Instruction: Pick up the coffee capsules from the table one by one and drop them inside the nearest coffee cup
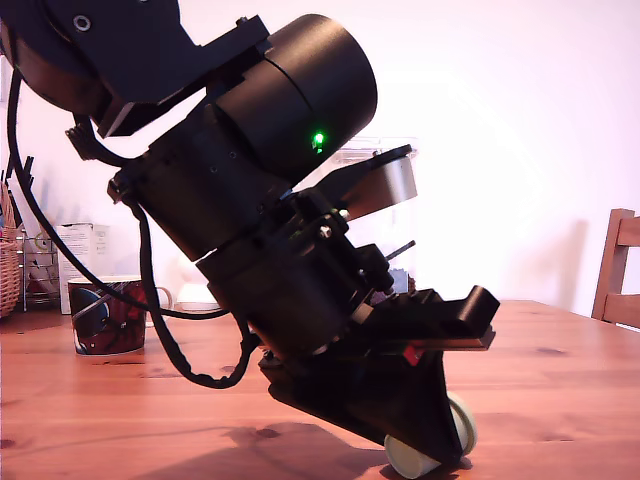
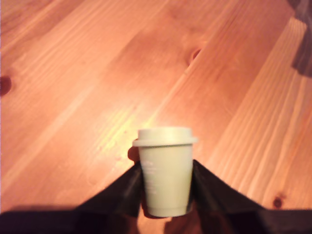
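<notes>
Bare bench (image 2: pixel 73 73) lies all around; I see my gripper (image 2: pixel 165 187) clamped on the capsule (image 2: pixel 165 170), mug (image 1: pixel 108 315) well apart.

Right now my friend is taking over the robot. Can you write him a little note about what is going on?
Gripper: down at the table, fingers closed on both sides of the capsule.
Capsule: lying on its side between the fingers, still low at the tabletop near the exterior view's bottom edge.
Cup: standing on the table at the exterior view's left, well away from the arm.
Done: the capsule looks grabbed.
Left: lift it, carry it over to the cup and drop it in. No other capsule is in view.
</notes>
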You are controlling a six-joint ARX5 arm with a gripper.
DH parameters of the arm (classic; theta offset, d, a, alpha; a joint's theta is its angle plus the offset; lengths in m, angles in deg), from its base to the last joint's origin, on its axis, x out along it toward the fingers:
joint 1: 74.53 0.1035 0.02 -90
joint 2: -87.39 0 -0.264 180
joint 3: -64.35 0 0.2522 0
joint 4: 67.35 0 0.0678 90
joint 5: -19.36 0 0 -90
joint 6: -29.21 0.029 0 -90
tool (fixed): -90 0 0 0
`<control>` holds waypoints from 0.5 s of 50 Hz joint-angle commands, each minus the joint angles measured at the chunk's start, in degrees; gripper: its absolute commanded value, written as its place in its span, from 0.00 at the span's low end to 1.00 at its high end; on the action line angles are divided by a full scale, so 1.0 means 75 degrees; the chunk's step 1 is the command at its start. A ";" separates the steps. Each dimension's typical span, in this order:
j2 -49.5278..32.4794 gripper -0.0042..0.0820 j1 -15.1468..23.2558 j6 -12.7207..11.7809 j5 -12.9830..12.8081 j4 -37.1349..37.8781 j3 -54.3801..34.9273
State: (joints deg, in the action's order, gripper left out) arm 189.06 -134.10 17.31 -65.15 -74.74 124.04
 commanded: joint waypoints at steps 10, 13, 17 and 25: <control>0.0152 0.09 -0.0006 0.0050 0.0035 0.0023 -0.0055; 0.0152 0.07 -0.0003 0.0047 0.0023 0.0105 -0.0055; 0.0152 0.07 0.0009 0.0052 0.0026 0.0262 -0.0055; 0.0152 0.07 0.0006 0.0195 -0.0003 0.0621 -0.0055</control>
State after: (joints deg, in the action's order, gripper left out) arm 189.12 -134.10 17.75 -65.17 -71.42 124.06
